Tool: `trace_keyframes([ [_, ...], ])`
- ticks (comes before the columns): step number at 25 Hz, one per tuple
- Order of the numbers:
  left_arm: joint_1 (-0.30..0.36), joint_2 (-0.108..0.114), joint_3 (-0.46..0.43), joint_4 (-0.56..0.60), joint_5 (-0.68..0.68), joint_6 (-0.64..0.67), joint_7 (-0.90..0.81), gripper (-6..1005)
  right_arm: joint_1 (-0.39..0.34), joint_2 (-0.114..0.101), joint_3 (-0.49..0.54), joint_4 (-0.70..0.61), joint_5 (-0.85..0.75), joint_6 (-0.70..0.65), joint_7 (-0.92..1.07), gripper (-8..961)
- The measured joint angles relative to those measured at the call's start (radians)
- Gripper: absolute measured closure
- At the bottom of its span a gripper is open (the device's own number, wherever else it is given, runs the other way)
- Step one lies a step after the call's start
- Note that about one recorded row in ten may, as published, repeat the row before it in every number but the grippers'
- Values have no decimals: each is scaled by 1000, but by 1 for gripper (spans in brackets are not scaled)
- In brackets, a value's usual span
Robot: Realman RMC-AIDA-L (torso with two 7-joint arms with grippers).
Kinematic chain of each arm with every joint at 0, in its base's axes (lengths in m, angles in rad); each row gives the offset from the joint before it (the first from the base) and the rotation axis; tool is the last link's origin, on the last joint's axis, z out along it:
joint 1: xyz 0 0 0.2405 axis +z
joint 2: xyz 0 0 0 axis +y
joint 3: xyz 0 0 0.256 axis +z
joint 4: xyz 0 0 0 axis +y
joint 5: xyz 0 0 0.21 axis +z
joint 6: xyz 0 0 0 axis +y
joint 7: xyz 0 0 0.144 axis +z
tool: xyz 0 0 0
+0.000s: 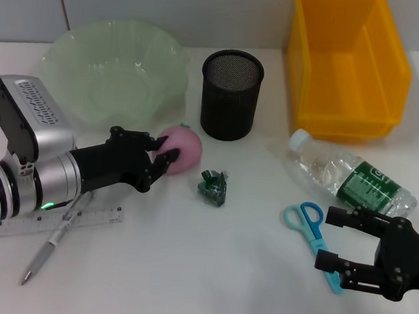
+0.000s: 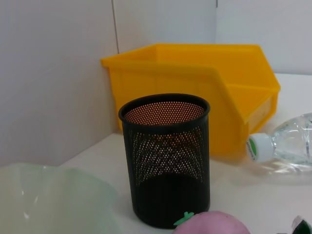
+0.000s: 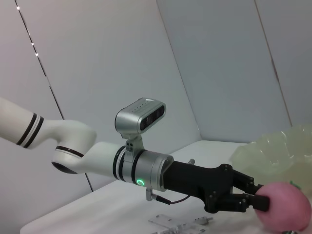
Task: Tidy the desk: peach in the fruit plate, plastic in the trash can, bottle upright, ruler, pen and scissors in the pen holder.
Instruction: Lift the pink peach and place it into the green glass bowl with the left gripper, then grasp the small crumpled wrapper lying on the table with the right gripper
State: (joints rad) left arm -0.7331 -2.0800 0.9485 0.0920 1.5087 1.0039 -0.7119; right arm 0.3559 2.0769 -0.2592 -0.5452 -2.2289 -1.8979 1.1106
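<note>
Gripping pink round peach (image 1: 183, 148) with left end effector (image 1: 158, 161), on table near far-left green bowl-shaped fruit plate (image 1: 114, 66). Nothing sorted yet. Right end effector (image 1: 333, 239) released over blue scissors (image 1: 314, 230).

The pen holder (image 1: 231, 94) stands between the fruit plate (image 1: 114, 70) and the yellow bin (image 1: 346, 62), with open worktop gaps on both sides. Bare worktop (image 1: 205, 275) runs along the near edge, between the pen (image 1: 51, 242) and the scissors (image 1: 314, 230).
</note>
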Motion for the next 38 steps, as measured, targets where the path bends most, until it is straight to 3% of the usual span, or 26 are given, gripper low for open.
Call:
trace_keyframes([
  [3,1,0,0,1,0,25,-6,681,-2,0,1,1,0,1,0,144],
  [6,25,1,-5,26,0,145,-23,787,-6,0,5,1,0,1,0,144],
  [9,25,1,-5,26,0,145,-23,816,-7,0,7,1,0,1,0,145],
  [11,81,4,-23,143,-22,279,-91,836,-8,0,5,1,1,1,0,145],
  [14,95,3,-29,168,-40,287,-100,863,-8,0,3,3,1,1,0,145],
  [16,117,6,-38,217,-163,245,-110,881,-7,0,2,10,1,1,0,146],
  [18,117,6,-38,217,-163,245,-110,888,-6,0,2,12,1,1,0,146],
  [20,107,8,-38,229,-280,89,-118,895,-5,0,2,14,0,1,0,146],
  [26,91,6,-28,222,-316,-36,-137,917,-1,0,2,19,2,-5,1,147],
  [34,91,4,-26,223,-317,-28,-139,690,2,0,8,18,5,-2,10,148],
  [38,127,12,13,237,-311,70,-162,553,0,-1,12,-5,64,-2,61,149],
])
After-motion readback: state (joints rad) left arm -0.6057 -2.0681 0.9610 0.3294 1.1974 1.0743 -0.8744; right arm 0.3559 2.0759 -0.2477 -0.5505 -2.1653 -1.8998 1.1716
